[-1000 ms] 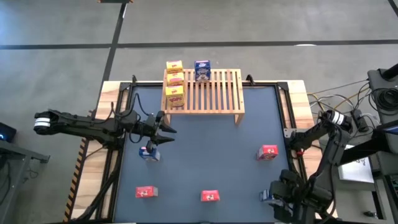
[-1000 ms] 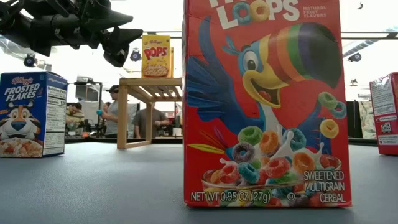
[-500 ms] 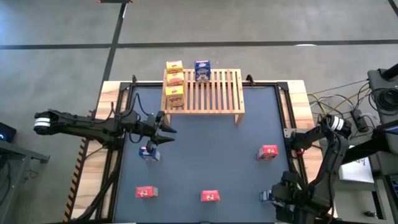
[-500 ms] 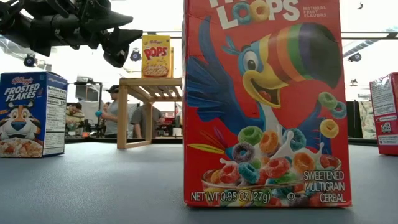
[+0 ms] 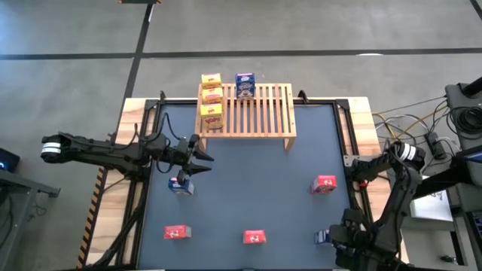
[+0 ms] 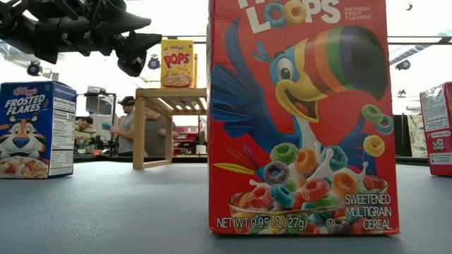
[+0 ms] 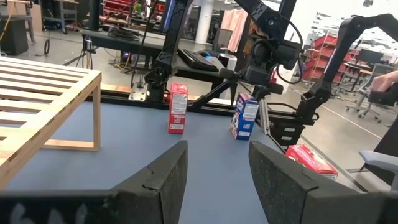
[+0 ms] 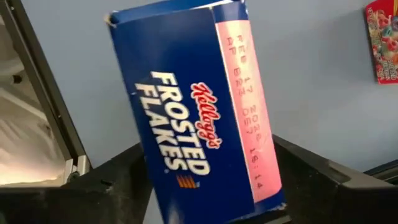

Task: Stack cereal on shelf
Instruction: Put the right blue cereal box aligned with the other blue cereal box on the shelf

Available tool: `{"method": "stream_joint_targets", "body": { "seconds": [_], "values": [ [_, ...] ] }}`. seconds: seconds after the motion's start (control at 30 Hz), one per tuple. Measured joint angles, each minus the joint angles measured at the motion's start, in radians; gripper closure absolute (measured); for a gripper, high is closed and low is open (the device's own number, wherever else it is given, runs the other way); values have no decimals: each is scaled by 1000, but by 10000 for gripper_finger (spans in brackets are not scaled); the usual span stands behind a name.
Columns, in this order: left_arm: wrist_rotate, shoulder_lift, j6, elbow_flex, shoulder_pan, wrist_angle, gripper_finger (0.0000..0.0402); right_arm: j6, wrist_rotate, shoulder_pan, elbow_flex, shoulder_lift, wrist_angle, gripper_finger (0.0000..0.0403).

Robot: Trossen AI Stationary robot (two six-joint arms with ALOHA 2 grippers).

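Observation:
The wooden slatted rack (image 5: 256, 113) stands at the table's far edge. It carries three yellow boxes (image 5: 212, 98) in a row at its left end and one blue box (image 5: 245, 85). My left gripper (image 5: 205, 162) hangs open and empty above the table. A blue box (image 5: 179, 184) stands just nearer than it. My right gripper (image 5: 335, 236) is at the near right corner, closing on another blue Frosted Flakes box (image 8: 199, 112). Three red boxes stand on the table (image 5: 325, 184) (image 5: 254, 238) (image 5: 178, 232). My right gripper has the blue box's upper end (image 8: 211, 208), not yet gripped, between the two fingers (image 8: 118, 183), which come from above and point down. The box stands on the table. In the left wrist view its lower end (image 7: 242, 134) is at the tabletop.
The table's dark frame rail (image 8: 43, 112) runs close beside the box at my right gripper. The red box (image 6: 304, 120) at the near edge fills the low view. The rack's right half is bare slats (image 5: 271, 109). People stand in the room beyond the table (image 6: 131, 127).
My right arm's elbow and forearm have shifted a little toward the table's near edge, while its gripper has stayed at the blue box in the near right corner. My left arm has kept still.

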Motion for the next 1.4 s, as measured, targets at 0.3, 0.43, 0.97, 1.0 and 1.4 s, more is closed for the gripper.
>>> {"method": "stream_joint_targets", "body": {
  "seconds": [0.3,0.43,0.97,1.0,1.4],
  "values": [
    [-6,0,0,0,0,-1,247,6,-2,0,3,-22,-1,200],
    [-8,0,0,0,0,-2,247,7,-2,0,3,-29,0,219],
    [-15,0,4,0,0,-2,247,-169,189,-88,72,-104,-2,229],
    [-24,1,4,0,0,-1,247,-199,208,-104,83,-113,-3,229],
    [-33,115,-29,5,0,42,247,-720,440,-350,164,-199,-6,229]
  ]
}}
